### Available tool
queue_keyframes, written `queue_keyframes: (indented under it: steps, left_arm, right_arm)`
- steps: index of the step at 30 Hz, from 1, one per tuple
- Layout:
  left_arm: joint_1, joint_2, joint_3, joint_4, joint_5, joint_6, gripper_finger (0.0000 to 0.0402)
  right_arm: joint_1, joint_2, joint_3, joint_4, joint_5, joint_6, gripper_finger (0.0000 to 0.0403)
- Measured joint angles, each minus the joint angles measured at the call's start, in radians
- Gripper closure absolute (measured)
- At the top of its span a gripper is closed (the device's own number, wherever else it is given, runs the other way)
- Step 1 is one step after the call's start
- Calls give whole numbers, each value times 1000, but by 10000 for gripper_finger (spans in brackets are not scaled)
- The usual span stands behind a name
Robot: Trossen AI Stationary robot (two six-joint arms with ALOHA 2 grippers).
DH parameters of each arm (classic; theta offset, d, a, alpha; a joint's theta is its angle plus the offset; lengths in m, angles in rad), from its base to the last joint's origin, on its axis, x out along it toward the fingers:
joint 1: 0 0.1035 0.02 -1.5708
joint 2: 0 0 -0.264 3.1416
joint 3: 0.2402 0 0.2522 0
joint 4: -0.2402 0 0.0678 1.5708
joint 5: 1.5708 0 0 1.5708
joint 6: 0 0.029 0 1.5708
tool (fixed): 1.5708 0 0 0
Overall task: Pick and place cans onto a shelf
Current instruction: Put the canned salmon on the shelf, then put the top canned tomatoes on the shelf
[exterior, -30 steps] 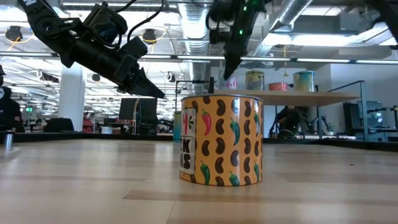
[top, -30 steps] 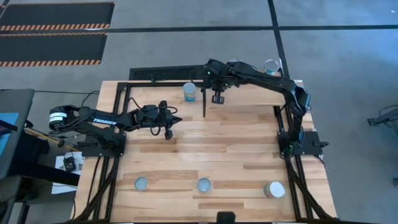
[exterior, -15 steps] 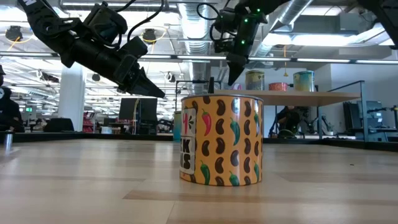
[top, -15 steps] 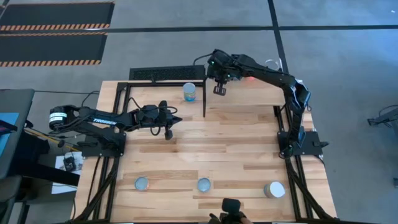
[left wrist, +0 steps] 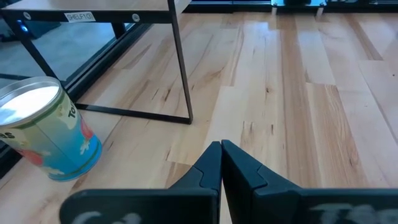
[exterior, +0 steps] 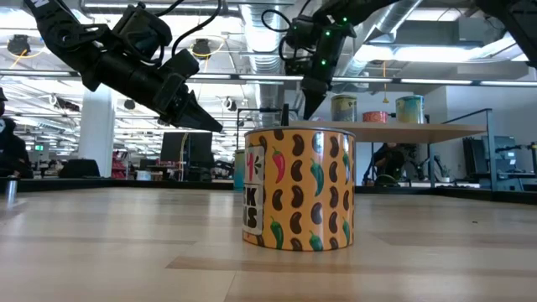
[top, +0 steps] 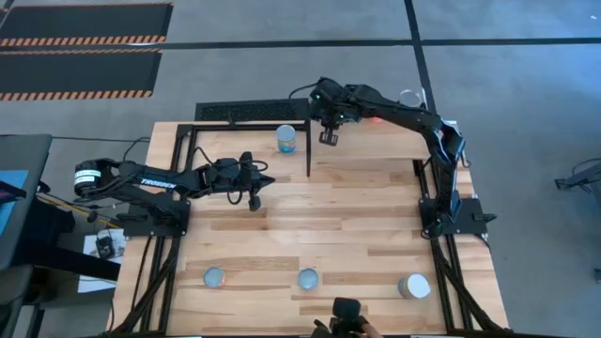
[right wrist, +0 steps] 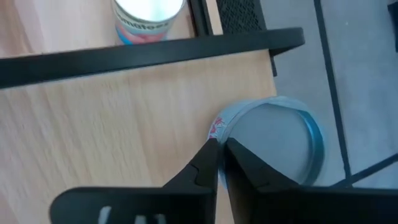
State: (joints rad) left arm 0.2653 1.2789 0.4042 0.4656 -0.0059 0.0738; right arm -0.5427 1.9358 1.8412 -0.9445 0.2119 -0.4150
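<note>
**Tin on the shelf edge — right arm hovering**

Silver-topped can [right wrist: 273,140] stands at the shelf [right wrist: 93,124] corner, right end effector [right wrist: 221,149] above it, fingers nearly together, gripping nothing. Left end effector [left wrist: 221,149] shut, empty, over the desk [top: 319,225]. Rigid, slick tin — pinch mid-wall.

From above, the right gripper [top: 328,137] hangs over the shelf's [top: 376,137] left end near a blue can [top: 286,139], the left gripper [top: 264,181] waits mid-table, and three cans [top: 308,279] line the near edge.
</note>
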Motion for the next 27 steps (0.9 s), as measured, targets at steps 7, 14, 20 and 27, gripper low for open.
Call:
queue_keyframes:
  steps: [7,14,20,27]
  left_arm:
    - [0,0,0,0,0,0,401]
    - [0,0,0,0,0,0,401]
    - [0,0,0,-5,0,0,401]
    - [-8,0,0,-15,-1,3,401]
  right_arm:
    - [-9,0,0,6,1,15,330]
    - [-11,0,0,9,50,17,303]
    - [-1,-5,0,2,64,-2,307]
    - [42,-110,-26,35,9,13,363]
